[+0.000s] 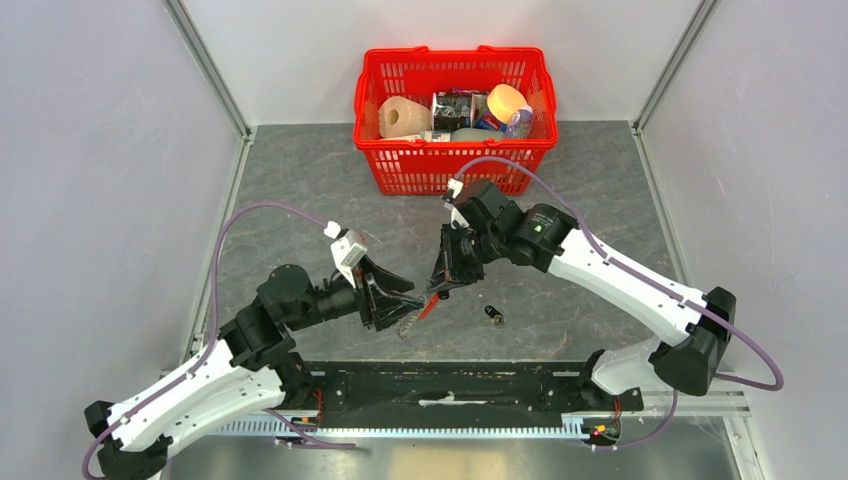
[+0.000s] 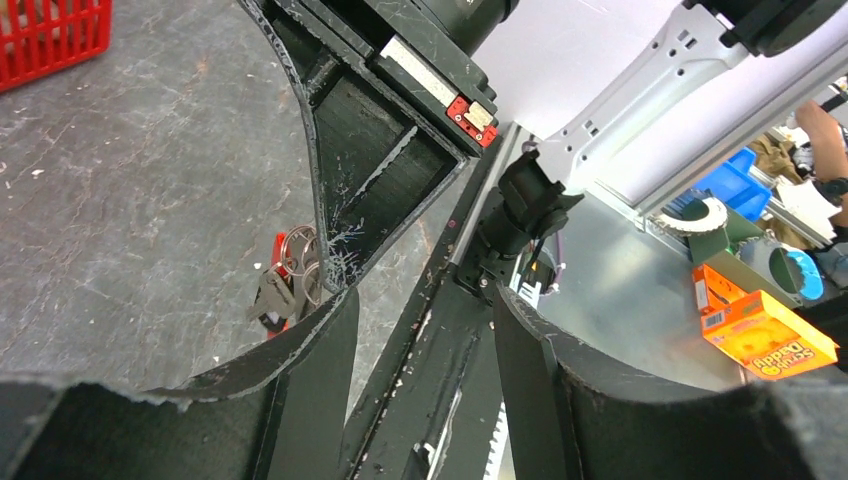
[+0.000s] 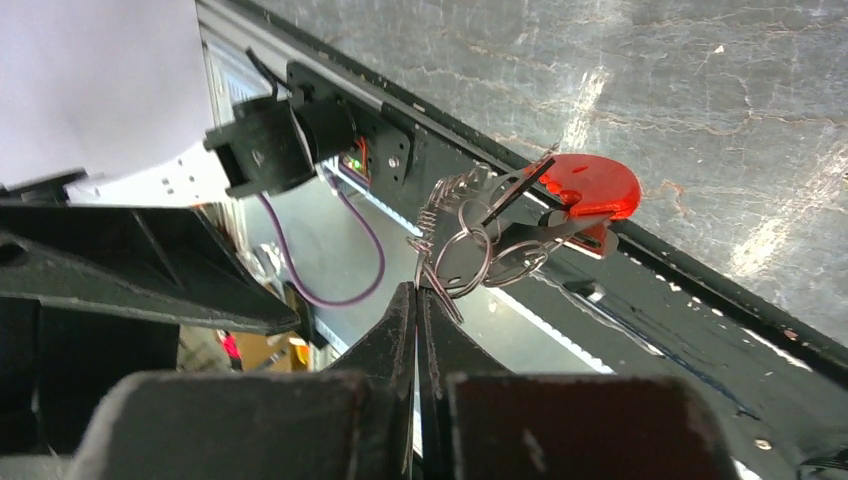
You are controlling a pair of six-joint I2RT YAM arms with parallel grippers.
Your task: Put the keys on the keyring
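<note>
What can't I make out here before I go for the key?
- Key: top view only, too small to show its hole; outside both wrist views.
- Keyring: right wrist view, ring's split lost in tangled loops; left wrist view, right hand covers part.
- Left hand: top view, contact with the keyring unclear.

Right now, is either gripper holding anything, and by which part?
The right gripper pinches the keyring by its silvery ring cluster; the red strap sticks out clear of the fingers. The left gripper is open and holds nothing.
</note>
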